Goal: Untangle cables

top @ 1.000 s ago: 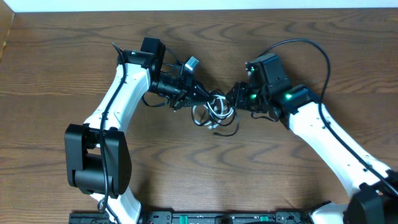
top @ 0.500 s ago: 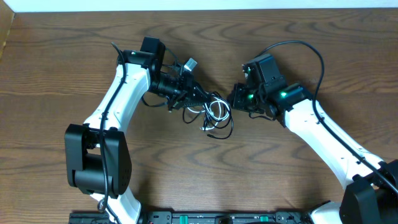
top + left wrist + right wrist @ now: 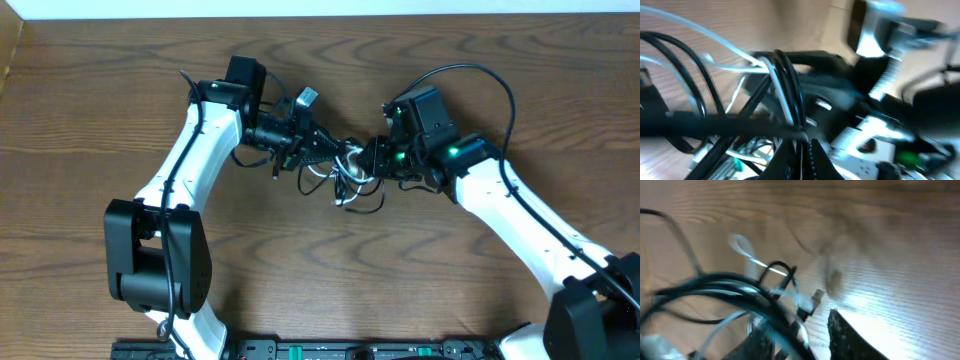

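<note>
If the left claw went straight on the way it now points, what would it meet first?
The tangled cables, whose near end the left claw already grips. Right behind them is the right claw, seemingly at a similar height.

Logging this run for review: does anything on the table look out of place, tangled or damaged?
Only the cables stand out. Black and white cords are snarled into one bundle above mid-table, with loose loops sticking out. The bundle sits between the left gripper, which is shut on it, and the right gripper. Nothing looks spilled or broken.

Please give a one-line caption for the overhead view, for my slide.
Left gripper and right gripper flank a tangled black-and-white cable bundle above a wooden table.
</note>
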You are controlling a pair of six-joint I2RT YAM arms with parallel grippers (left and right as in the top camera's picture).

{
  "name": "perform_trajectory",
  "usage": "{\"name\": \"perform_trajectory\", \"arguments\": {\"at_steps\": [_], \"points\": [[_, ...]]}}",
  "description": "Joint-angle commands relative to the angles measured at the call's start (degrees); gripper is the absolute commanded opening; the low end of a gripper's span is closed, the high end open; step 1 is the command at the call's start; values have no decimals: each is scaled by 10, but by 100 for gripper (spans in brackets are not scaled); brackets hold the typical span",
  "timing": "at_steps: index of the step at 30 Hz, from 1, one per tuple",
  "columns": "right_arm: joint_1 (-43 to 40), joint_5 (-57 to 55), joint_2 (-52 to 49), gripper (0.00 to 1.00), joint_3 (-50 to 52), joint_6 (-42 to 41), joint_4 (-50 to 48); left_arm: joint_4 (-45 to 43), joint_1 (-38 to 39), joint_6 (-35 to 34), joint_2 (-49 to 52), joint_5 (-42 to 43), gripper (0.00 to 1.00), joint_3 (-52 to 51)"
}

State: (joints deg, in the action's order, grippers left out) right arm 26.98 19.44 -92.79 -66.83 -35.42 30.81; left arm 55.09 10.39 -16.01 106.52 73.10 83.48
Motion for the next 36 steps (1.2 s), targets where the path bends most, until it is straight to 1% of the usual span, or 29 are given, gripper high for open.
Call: {"name": "perform_trajectory", "arguments": {"at_steps": [1,2,3,5,7,8,9,10,12,14,17,20,23,24,25,26,28,30,34,35,36], "points": [[1,-24,-33,17,-8,7,-2,-4,-1,-8,5,86,8,0],[1,-24,-38,8,-8,4,-2,-4,-1,-8,5,85,8,0],[1,-24,-40,2,-8,3,-2,-4,-1,-6,5,85,8,0],[0,-24,-41,2,-8,1,-2,-4,-1,-6,5,73,8,0],[-2,-18,-37,2,-8,1,-1,-4,-1,-6,5,20,8,0],[-4,-12,-33,2,-8,1,0,-3,-1,-6,5,-39,8,0],[-9,7,-19,1,-8,2,2,13,-1,-20,5,-170,8,0],[-12,16,-8,1,-8,3,4,29,0,-39,5,-235,8,0],[-18,21,18,1,-8,4,14,56,0,-71,5,-336,8,0],[-24,14,49,1,-8,6,24,73,0,-88,5,-400,8,0],[-27,14,90,1,-8,14,34,82,0,-94,5,-438,8,0],[-25,27,126,1,-8,14,35,81,0,-94,5,-438,8,0],[-25,63,151,1,-8,25,31,81,0,-94,5,-438,9,0],[-25,73,157,1,-8,29,28,81,0,-94,5,-438,13,0],[-26,83,163,1,-8,30,24,81,0,-94,5,-438,20,0],[-26,89,172,1,-8,30,16,81,0,-94,5,-438,33,0],[-26,95,182,1,-8,30,1,81,0,-94,5,-438,40,0],[-27,95,193,1,-8,29,-11,81,0,-94,5,-438,50,0],[-30,100,214,1,-8,29,-17,81,0,-92,5,-438,76,0],[-30,108,217,1,-8,29,-19,81,0,-91,5,-438,80,0],[-31,130,222,1,-8,31,-29,81,0,-92,5,-437,82,0]]}}
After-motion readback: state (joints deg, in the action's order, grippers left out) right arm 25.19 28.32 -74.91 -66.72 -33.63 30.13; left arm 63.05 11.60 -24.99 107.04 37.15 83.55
